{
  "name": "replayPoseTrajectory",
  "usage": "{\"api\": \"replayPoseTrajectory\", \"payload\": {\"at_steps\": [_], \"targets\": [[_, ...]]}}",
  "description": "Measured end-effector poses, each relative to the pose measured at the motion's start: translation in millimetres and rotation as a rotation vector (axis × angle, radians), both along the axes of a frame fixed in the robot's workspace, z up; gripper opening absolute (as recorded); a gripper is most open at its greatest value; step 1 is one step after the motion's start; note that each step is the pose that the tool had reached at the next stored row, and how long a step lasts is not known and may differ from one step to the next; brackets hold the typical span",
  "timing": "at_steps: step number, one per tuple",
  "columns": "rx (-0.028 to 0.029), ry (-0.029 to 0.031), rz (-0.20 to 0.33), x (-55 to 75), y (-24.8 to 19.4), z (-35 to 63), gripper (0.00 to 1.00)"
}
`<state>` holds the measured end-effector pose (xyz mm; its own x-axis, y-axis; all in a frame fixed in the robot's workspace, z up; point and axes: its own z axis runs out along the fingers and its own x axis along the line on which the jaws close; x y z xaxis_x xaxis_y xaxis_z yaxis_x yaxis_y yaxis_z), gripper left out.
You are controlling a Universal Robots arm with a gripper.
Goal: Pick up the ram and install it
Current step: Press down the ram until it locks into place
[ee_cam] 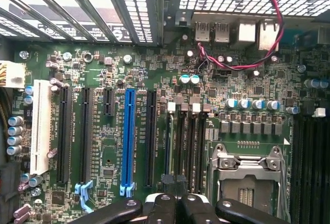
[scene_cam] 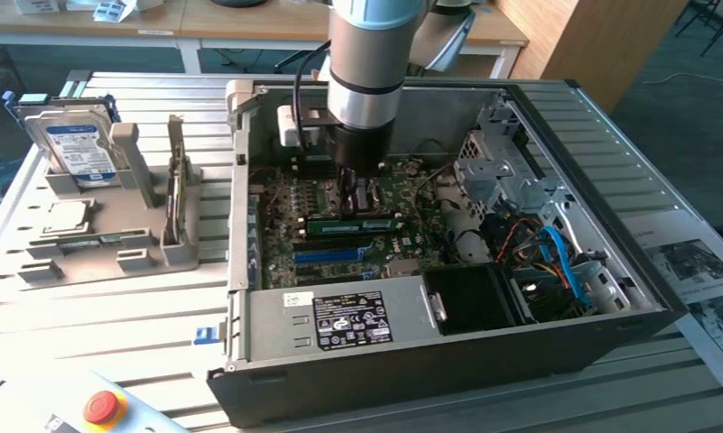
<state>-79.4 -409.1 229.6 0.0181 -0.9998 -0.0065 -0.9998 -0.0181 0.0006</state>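
The ram (scene_cam: 350, 223) is a narrow green stick lying along a memory slot on the motherboard (scene_cam: 397, 194) inside the open computer case (scene_cam: 458, 361). My gripper (scene_cam: 358, 198) hangs straight down just above and behind it. In the wrist view the black fingers (ee_cam: 160, 208) are pressed together, so the gripper (ee_cam: 172, 202) is shut with nothing showing between them. They sit over the near end of the memory slots (ee_cam: 183, 146), where the ram's thin top edge (ee_cam: 167, 146) shows in the slot nearest the blue slot. Whether the fingertips touch the ram I cannot tell.
A blue expansion slot (ee_cam: 128, 141) and the processor socket (ee_cam: 247, 175) flank the memory slots. The power supply (scene_cam: 349, 320) and loose cables (scene_cam: 554, 262) fill the case's front. Left of the case, a grey holder (scene_cam: 108, 244) carries a hard drive (scene_cam: 78, 144) and an upright card (scene_cam: 177, 180).
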Motion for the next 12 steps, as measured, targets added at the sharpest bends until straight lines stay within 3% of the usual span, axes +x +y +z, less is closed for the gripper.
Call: {"api": "replayPoseTrajectory", "payload": {"at_steps": [12], "targets": [[-0.0004, -0.0003, 0.000, 0.0, 0.0, -2.8, 0.10]]}}
